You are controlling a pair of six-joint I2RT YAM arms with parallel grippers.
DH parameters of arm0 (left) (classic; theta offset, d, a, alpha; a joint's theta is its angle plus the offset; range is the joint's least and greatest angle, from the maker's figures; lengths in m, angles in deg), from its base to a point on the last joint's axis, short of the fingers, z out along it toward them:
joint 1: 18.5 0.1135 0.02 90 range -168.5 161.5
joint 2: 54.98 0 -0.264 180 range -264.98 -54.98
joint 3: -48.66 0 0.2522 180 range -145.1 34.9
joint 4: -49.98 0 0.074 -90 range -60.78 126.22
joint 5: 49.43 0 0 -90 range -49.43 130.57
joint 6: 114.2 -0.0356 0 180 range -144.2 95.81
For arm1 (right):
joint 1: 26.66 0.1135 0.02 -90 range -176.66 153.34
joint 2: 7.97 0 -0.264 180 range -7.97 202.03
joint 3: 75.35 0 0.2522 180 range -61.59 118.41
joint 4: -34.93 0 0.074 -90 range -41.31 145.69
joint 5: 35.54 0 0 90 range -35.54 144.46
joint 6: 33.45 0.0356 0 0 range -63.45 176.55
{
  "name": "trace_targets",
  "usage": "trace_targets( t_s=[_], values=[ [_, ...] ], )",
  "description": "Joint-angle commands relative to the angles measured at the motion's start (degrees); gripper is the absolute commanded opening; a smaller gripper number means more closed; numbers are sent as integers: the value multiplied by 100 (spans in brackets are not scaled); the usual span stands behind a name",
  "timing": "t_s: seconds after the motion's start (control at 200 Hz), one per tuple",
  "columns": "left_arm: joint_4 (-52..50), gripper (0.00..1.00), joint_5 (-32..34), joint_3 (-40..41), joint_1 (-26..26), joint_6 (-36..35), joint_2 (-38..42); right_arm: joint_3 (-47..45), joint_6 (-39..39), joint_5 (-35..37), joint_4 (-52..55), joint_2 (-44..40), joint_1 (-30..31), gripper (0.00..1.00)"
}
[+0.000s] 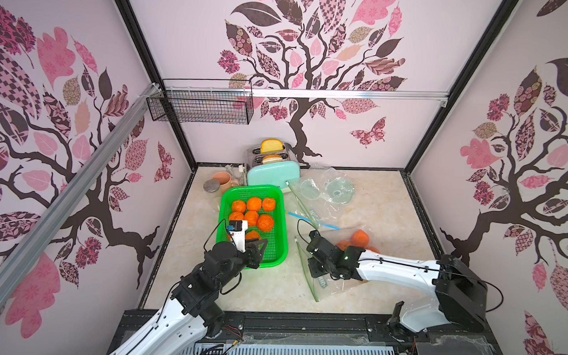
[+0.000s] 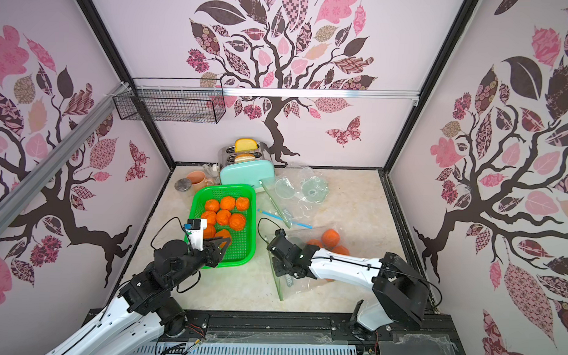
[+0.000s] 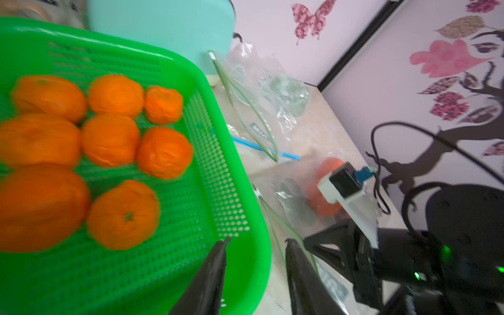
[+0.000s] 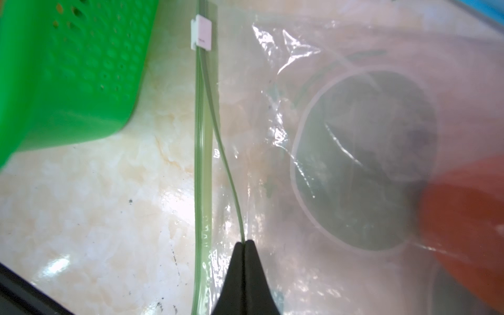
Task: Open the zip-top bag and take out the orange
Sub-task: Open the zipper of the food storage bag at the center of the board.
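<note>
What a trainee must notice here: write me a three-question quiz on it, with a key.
1. True or false: the right gripper is shut on the bag at its zip edge.
2. The loose oranges lie in: A) wire shelf, B) green basket, C) toaster.
3. Fill in: the left gripper holds ____.
Key: 1 true; 2 B; 3 nothing.

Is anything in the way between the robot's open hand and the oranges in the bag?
Yes. The right gripper, pinching the top lip of the bag, sits over the opening, between the left gripper and the oranges. The mouth gapes only slightly.
</note>
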Motion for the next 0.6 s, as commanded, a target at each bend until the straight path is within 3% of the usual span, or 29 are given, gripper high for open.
trace_targets(
  t_s=[0.0, 0.18, 0.595],
  values=[
    [960, 31, -1714, -43, -200, -73, -745, -66, -120, -177, -130, -536, -115, 0],
    [1292, 25, -1973, -450, -935, -88, -2139, -309, -66, -157, -194, -1115, -173, 0],
    [2152, 19, -1898, -935, -1063, 381, -4218, -532, 55, -307, -290, -1417, -204, 0]
  ],
)
